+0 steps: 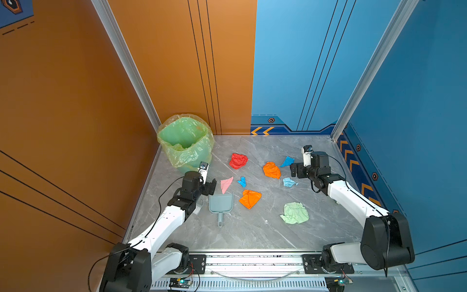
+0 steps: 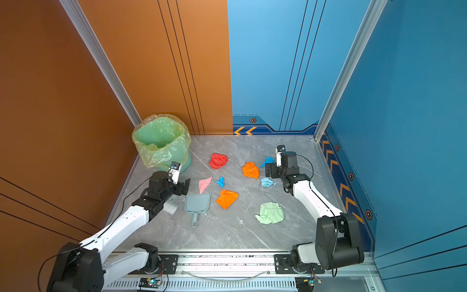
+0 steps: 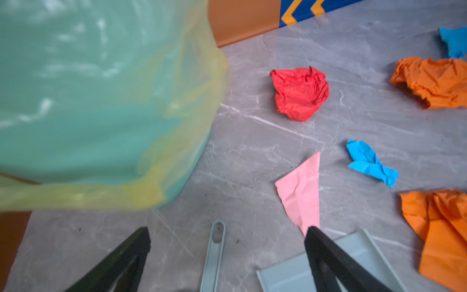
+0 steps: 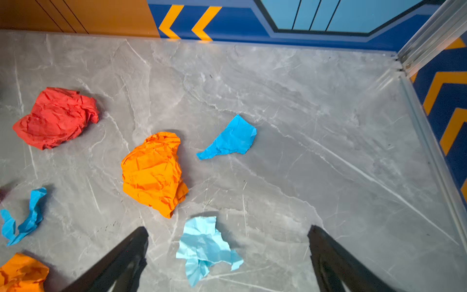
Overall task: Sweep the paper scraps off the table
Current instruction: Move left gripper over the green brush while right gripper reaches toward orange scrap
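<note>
The scraps [image 1: 249,199] are scattered over the middle of the tabletop [image 1: 242,232], between the dustpan [image 1: 220,202] and the right arm. The left gripper [image 1: 211,187] is spread wide and empty, with a brush handle [image 3: 216,252] seen between its fingers. The right gripper [image 1: 294,170] is likewise released and empty, with a light blue scrap [image 4: 203,249] framed between its fingers.

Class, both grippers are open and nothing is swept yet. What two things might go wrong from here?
1. The left gripper is open over the thin brush handle; a closing grip may slip off it.
2. The right gripper hovers by the light blue scrap; a stray nudge may push such light paper around.
</note>
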Available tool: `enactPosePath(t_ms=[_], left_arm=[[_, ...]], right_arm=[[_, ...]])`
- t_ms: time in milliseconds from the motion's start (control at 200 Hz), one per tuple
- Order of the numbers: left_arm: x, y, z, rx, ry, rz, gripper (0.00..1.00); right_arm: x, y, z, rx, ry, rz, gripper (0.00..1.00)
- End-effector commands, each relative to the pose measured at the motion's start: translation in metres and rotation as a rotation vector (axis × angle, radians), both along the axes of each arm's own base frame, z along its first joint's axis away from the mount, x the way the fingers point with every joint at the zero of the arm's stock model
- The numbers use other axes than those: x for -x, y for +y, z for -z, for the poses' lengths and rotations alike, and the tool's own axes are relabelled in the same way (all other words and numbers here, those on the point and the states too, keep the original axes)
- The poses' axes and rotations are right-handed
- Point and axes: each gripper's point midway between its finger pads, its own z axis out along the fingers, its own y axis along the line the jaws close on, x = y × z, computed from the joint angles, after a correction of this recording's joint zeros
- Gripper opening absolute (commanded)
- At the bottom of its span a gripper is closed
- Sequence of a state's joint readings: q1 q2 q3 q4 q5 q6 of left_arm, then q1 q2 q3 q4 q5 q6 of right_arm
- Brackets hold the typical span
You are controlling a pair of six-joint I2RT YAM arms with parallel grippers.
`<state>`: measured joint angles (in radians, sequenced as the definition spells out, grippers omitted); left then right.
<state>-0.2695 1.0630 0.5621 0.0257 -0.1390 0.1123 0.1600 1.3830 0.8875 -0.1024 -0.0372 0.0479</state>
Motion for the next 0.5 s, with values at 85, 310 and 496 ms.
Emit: enactPosePath(t_ms=[85,310,496], left_arm=[[0.038,0.037,-0.014,-0.095,0.050,-0.164,0.98],[0.058,0.047,-0.031,-0.048,-0.020,-0.217,0.98],[0.060,0.052,-0.036,-0.114,0.027,-0.216,0.98]], right_arm=[[0.005,0.017,0.006,-0.024,0.050,-0.080,1.00],[0.006,0.027,0.012,-0.035,0.085,-0.126,1.00],[0.007,0.034,0.014,-0.012,0.130,-0.156,1.00]])
